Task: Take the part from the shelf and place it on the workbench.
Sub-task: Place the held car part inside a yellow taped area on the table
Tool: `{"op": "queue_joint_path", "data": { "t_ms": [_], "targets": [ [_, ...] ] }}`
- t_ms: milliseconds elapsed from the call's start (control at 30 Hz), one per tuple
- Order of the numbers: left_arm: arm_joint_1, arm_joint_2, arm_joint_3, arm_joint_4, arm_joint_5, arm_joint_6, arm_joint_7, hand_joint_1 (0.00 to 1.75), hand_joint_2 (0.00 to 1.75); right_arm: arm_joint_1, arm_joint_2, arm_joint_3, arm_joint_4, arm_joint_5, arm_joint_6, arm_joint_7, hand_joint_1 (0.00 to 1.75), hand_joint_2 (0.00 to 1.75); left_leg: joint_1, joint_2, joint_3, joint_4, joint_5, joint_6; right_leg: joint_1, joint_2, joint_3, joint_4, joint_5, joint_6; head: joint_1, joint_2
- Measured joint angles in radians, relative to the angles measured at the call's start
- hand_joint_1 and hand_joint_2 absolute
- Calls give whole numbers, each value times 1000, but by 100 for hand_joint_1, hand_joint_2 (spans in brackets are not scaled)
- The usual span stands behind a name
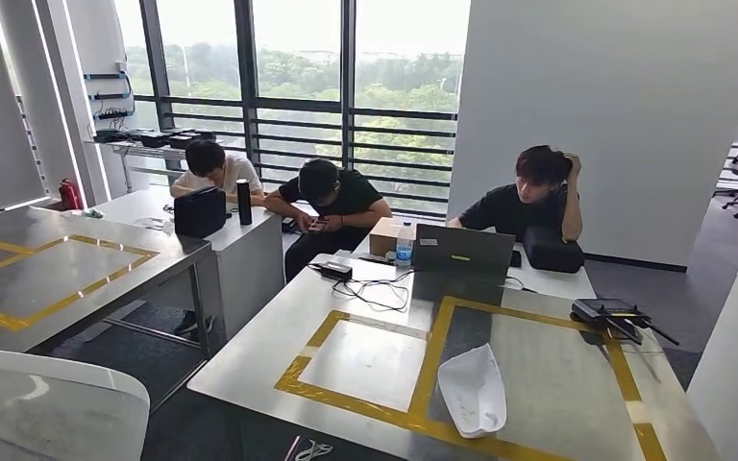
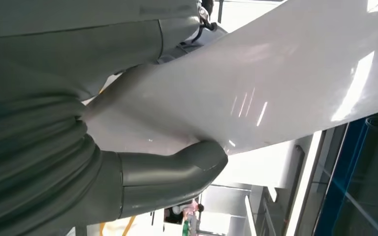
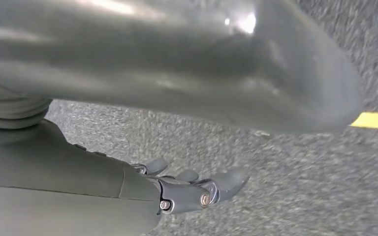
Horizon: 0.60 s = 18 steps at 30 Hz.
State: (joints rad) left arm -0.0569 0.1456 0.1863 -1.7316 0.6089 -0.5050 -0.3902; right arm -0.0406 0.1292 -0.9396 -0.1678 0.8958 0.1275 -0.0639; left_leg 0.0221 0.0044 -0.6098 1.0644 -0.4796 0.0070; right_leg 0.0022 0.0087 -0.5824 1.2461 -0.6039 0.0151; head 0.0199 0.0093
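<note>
Carrying part to bench

Bench (image 1: 557, 384) w/ yellow tape ahead, one white part (image 1: 474, 389) already on it. Left hand (image 2: 142, 182) grips white carried part (image 2: 256, 93), fingers closed on its edge; right hand (image 3: 187, 189) hangs empty, fingers loosely apart. Keep it level, approach square. Far end cut off, shelf unseen.

We see two white parts — glossy, curved shells. One part (image 1: 474, 388) lies on the workbench (image 1: 548, 384), near edge, resting across the yellow tape between two marked squares, its narrow end pointing toward us. The other part (image 1: 48, 403) sits at near left, held — the left hand (image 2: 128, 177) grips its smooth white surface.
</note>
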Motion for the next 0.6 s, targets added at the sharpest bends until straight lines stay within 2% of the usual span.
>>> {"op": "queue_joint_path", "data": {
  "t_ms": [33,67,100,133,167,200,233,267,300,367,400,433,467,533,567,600],
  "targets": [
    [0,0,0,0,0,0,0,175,175,1,0,0,0,0,1,0,0,0,-2,-1,11,-1,-10,3,0,-1,-44,46,-32,1,0,0],
    [0,0,0,0,0,0,0,175,175,2,1,0,0,-1,1,0,0,0,-6,-1,24,-1,-21,5,1,-2,-78,68,-61,-1,1,0],
    [0,0,0,0,-1,0,0,175,175,4,1,0,0,-1,1,0,0,0,-10,-2,38,-1,-33,7,3,-2,-99,63,-73,-6,1,0],
    [0,0,0,0,-1,0,0,175,175,5,1,0,0,-1,2,1,0,0,-15,-3,54,-2,-45,9,6,-2,-107,30,-59,-15,2,0],
    [0,0,0,0,-2,0,0,175,175,6,1,0,0,-1,3,1,0,0,-19,-3,70,-2,-57,11,12,-2,-103,-27,-17,-28,2,0],
    [-1,-1,0,1,-2,0,0,175,175,8,0,0,0,-1,4,1,0,0,-22,-3,83,-3,-68,12,21,1,-94,-85,45,-44,2,0],
    [-3,-2,-1,2,-4,0,0,175,175,9,-1,0,0,0,4,3,0,0,-24,-5,93,-5,-80,10,30,5,-84,-135,93,-57,1,0],
    [-3,-3,-2,3,-6,0,0,175,175,10,-2,0,0,1,5,5,0,0,-23,-7,102,-9,-90,7,38,9,-74,-168,128,-67,0,0],
    [-3,-4,-3,4,-8,0,0,175,175,11,-3,0,0,2,5,7,0,0,-22,-11,111,-7,-94,2,43,14,-66,-185,142,-71,-1,0],
    [-3,-5,-4,4,-11,0,0,175,175,9,-3,0,0,2,5,8,0,0,-20,-14,126,1,-92,-9,43,15,-40,-207,139,-73,-1,0],
    [-3,-4,-4,4,-11,0,0,175,175,8,-3,-1,0,2,5,8,0,0,-20,-13,124,23,-86,-14,39,14,-23,-216,139,-75,0,0],
    [-4,-3,-5,4,-12,0,-1,175,175,7,-3,-1,0,2,5,9,0,0,-20,-12,106,56,-86,-18,36,12,-7,-221,135,-77,-1,0],
    [-5,-2,-5,5,-12,0,-1,175,175,5,-3,-2,0,2,6,10,0,0,-20,-11,75,105,-93,-22,32,11,9,-224,130,-79,-1,0],
    [-5,0,-6,8,-13,0,-1,175,175,4,-4,-4,0,2,7,12,0,0,-19,-11,-7,210,-135,-28,27,11,31,-225,108,-81,-2,0],
    [-4,0,-6,10,-13,0,-1,175,175,5,-3,-5,0,2,8,14,0,0,-18,-11,-43,240,-161,-31,25,11,44,-225,96,-79,-2,0],
    [-4,0,-6,12,-13,0,0,175,175,6,-3,-7,0,1,9,15,0,0,-17,-10,-66,242,-175,-33,22,12,59,-224,84,-77,-3,0]
  ]
}}
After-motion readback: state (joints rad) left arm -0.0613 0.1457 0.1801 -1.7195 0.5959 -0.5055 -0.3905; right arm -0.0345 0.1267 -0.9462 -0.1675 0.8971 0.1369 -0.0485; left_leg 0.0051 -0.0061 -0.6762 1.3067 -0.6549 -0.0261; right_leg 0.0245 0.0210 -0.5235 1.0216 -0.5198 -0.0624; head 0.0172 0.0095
